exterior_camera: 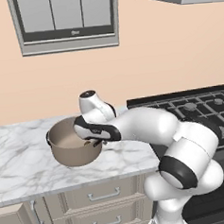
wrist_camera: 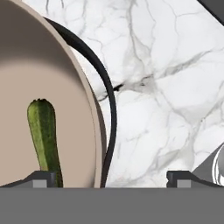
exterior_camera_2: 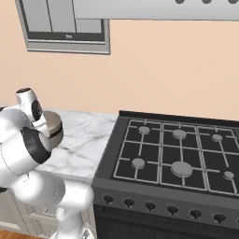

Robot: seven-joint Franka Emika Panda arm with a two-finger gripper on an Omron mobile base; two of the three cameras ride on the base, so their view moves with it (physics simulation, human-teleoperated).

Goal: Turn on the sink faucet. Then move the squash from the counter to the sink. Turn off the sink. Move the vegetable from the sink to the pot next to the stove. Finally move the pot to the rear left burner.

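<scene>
The squash (wrist_camera: 43, 135) lies inside the pot (exterior_camera: 71, 150), which sits on the marble surface (exterior_camera: 22, 162) left of the stove (exterior_camera_2: 177, 154). The fingers (wrist_camera: 43, 178) are spread, straddling the pot's rim and dark handle (wrist_camera: 109, 109), pinching nothing.

pot (exterior_camera: 71, 152): tan-brown outside, lighter beige inside; black loop handle (wrist_camera: 109, 109)
squash (wrist_camera: 44, 138): dark green, finely mottled skin
counter (exterior_camera: 22, 162): white marble, grey veining
stove (exterior_camera_2: 177, 154): black top, dark grey grates, grey burner caps
wall (exterior_camera_2: 177, 65): plain peach
drawers (exterior_camera: 101, 200): beige fronts, silver pulls
window frame (exterior_camera: 66, 41): light grey
arm (exterior_camera: 148, 125): white shells, dark joint bands
</scene>
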